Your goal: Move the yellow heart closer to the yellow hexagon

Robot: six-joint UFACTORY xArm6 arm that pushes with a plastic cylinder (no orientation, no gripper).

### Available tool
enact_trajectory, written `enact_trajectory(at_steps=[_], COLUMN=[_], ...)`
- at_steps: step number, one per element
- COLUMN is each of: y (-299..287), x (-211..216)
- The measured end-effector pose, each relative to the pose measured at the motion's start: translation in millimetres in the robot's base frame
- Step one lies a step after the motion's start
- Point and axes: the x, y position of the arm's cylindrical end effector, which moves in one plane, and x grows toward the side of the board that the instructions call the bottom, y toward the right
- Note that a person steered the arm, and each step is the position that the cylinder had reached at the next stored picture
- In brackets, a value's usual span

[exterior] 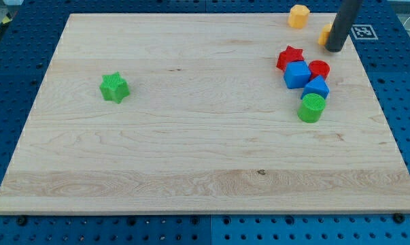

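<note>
The yellow hexagon [298, 15] sits near the view's top right edge of the wooden board [191, 136]. A second yellow block, the heart [324, 34], lies to its right and slightly lower, mostly hidden behind my dark rod. My tip [334, 48] rests on the board touching the heart's right side, just below and right of it.
A cluster lies below my tip: a red star [289, 56], a blue cube [296, 74], a red cylinder [319, 68], a second blue block [317, 87] and a green cylinder [312, 107]. A green star [113, 87] sits at the view's left.
</note>
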Motion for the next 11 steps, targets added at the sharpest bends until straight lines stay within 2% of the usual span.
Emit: enact_trajectory(at_steps=[2,4,6,8,9,11], y=[0,21,36,-7,-11,-10], x=[-17,0,-22,-37,-52,-54])
